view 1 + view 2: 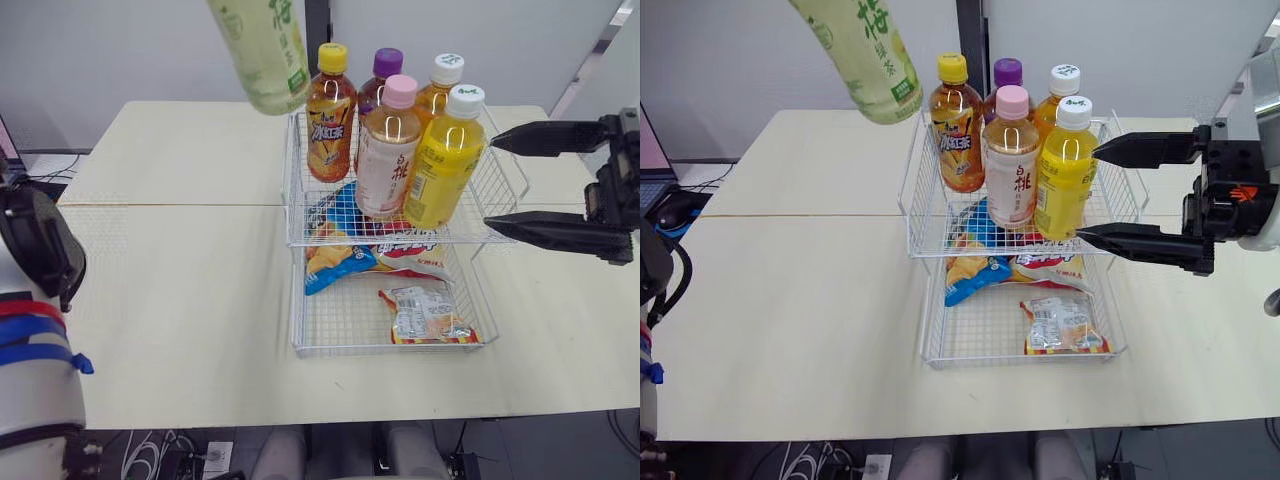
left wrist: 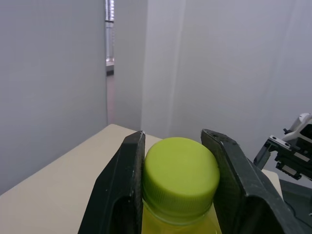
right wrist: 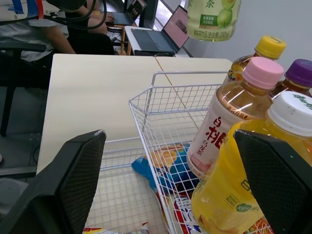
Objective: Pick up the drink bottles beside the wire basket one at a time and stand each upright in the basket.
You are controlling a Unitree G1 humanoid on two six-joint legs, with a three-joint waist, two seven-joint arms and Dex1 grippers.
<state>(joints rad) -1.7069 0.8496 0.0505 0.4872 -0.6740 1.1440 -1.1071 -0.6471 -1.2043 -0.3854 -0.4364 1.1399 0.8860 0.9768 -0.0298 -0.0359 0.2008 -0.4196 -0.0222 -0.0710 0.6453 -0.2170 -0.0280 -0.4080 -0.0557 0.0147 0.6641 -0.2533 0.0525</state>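
Gripping the green tea bottle (image 1: 265, 50) by its cap, my left end effector (image 2: 176, 135) holds it tilted midair, top cropped in the head views, just left of the wire basket (image 1: 292, 200), my right end effector (image 1: 490, 182) spread wide at the basket's right side.

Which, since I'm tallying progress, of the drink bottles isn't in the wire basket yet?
The pale green bottle with the lime cap, held aloft by the left gripper; the other five stand upright in the white wire basket.
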